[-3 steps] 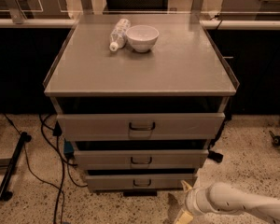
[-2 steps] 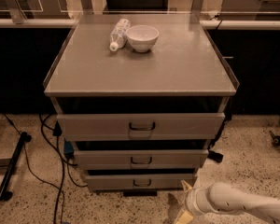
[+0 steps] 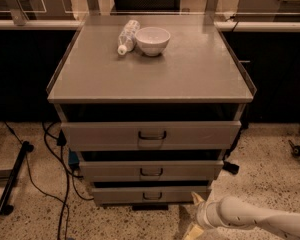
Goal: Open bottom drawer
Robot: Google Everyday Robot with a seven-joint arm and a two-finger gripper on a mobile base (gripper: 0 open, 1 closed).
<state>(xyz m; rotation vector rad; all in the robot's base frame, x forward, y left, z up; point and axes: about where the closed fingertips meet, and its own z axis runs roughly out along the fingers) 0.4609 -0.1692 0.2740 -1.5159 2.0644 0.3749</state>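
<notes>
Unchanged since a second ago. Bottom drawer lowest under tabletop front edge, not yet pulled out, handle untouched. End effector low beneath front-right corner, just right of drawer front, spread, empty. Reach to handle pending.

The robot's smooth white tubular arm reaches in from the lower right edge, lying almost level and pointing left, and ends low down in a pale cream two-finger gripper whose pointed fingers stand spread apart, one above the other.
</notes>
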